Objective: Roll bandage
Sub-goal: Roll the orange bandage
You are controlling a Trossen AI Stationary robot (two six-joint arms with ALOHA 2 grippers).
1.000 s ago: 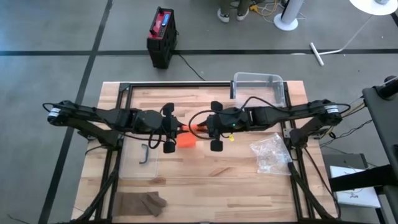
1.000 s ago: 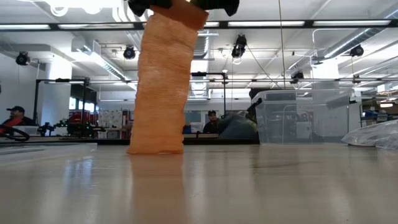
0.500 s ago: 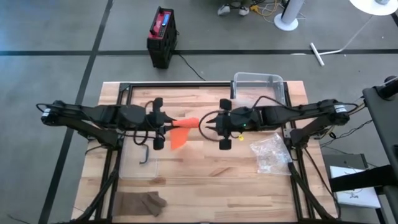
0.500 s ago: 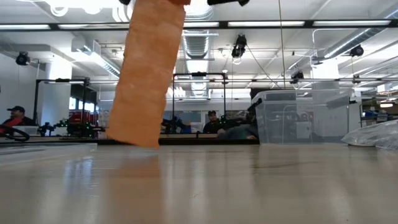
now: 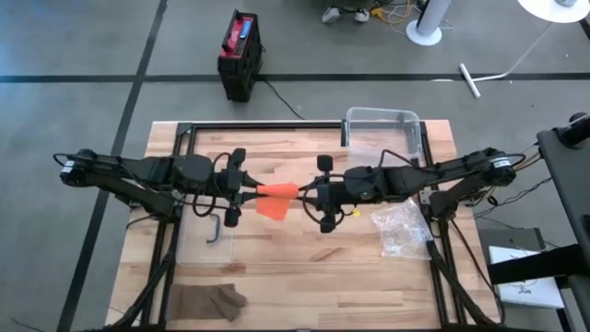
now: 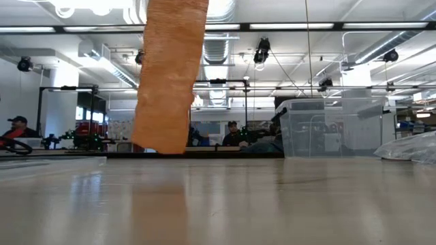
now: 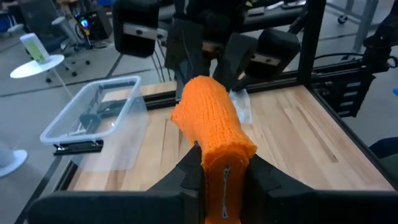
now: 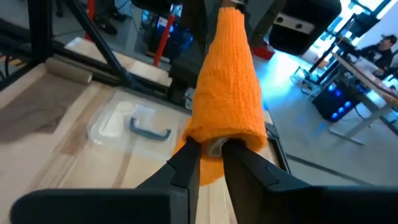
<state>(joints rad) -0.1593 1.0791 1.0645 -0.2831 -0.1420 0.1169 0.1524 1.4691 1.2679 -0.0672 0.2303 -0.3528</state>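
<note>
The left gripper (image 5: 241, 188) and the right gripper (image 5: 309, 191) face each other over the middle of the wooden table (image 5: 304, 277). Both hold the orange bandage (image 5: 276, 197) between them. The left gripper's fingers (image 7: 193, 168) are squeezed tight on one end of it. The right gripper's fingers (image 8: 186, 163) pinch the other end, where the cloth looks wound into a small roll.

The bandage stretches from one gripper to the other, so its rolled part runs left to right and its long way hangs down toward the table. A loose flap hangs down from it. In the low view the flap (image 6: 170, 75) reaches almost to the table, but I cannot tell if it touches.

A clear plastic box (image 5: 385, 129) sits at the far edge of the table. A crinkly plastic bag (image 5: 398, 228) lies near the right arm. A clear lid with a dark handle (image 5: 207, 238) lies near the left arm. A brown cloth (image 5: 208, 301) lies at the near left corner. Nothing sits between the two grippers except the bandage.
</note>
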